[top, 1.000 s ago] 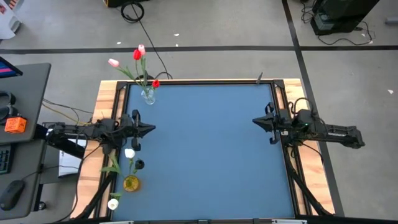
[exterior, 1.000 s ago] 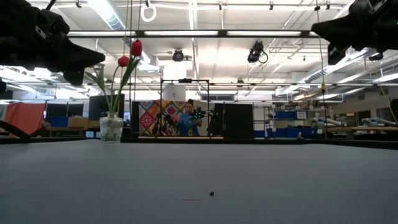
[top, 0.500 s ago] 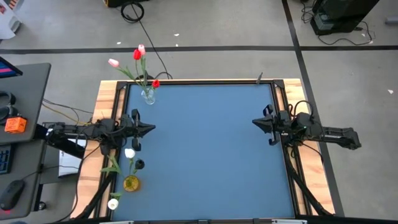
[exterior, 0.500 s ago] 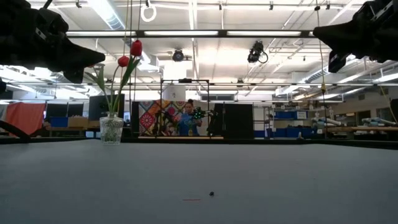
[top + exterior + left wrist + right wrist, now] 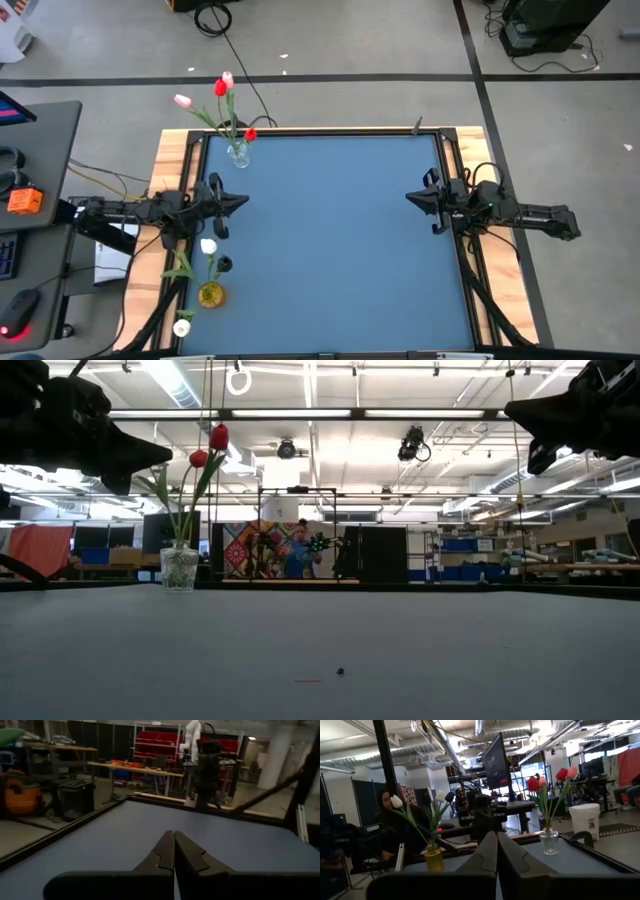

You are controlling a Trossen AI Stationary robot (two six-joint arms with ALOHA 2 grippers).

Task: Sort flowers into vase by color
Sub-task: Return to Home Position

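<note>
Left claw [image 5: 243,203], left edge of the desk [image 5: 330,260], and right claw [image 5: 410,196] opposite, both closed, empty. Red-pink tulips [image 5: 222,86] in clear glass vase [image 5: 238,153] far-left corner, white tulips [image 5: 208,246] in yellow vase [image 5: 211,294] near-left; a left-arm swing could topple either.

SITE: robotics lab sitting in an open workshop hall | OVERHEAD: strip lights [image 5: 300,415] running across a bare ceiling; exposed ducts [image 5: 445,742] hanging | FLOOR: concrete floor [image 5: 350,50] carrying black tape lines; cable [image 5: 215,18] trailing | KIT: red storage racks [image 5: 170,750], workbench [image 5: 135,769] and orange shop vacuum [image 5: 20,797] standing around; person [image 5: 303,550] standing far back
</note>
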